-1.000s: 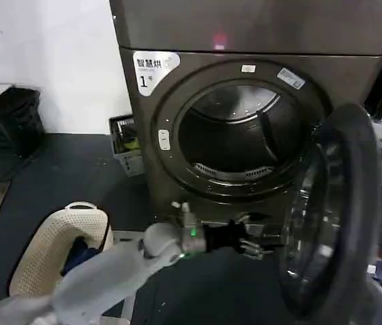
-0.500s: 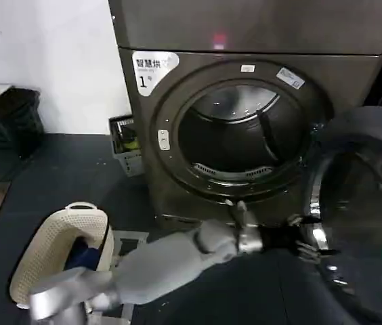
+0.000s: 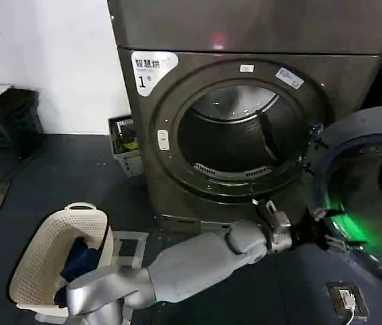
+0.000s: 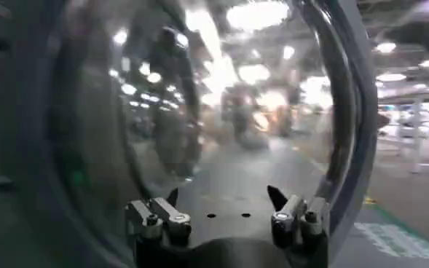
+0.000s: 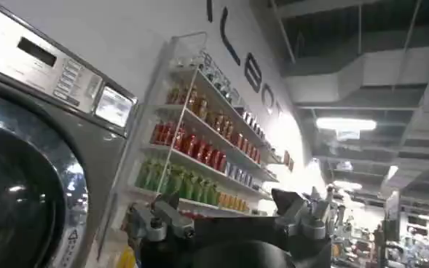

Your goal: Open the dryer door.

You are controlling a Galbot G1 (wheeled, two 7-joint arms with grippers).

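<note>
Dryer (image 3: 177, 169) stands against the wall with its round drum opening bare, a white "1" sticker at the upper left of its front. Its door (image 3: 370, 196) is swung wide open to the right. The left gripper (image 3: 326, 233) reaches across low to the door's inner face, fingers (image 4: 170, 218) spread apart, gripping nothing. The right gripper (image 5: 225, 211) is off near a neighbouring machine (image 5: 32, 131), its fingers also apart
</note>
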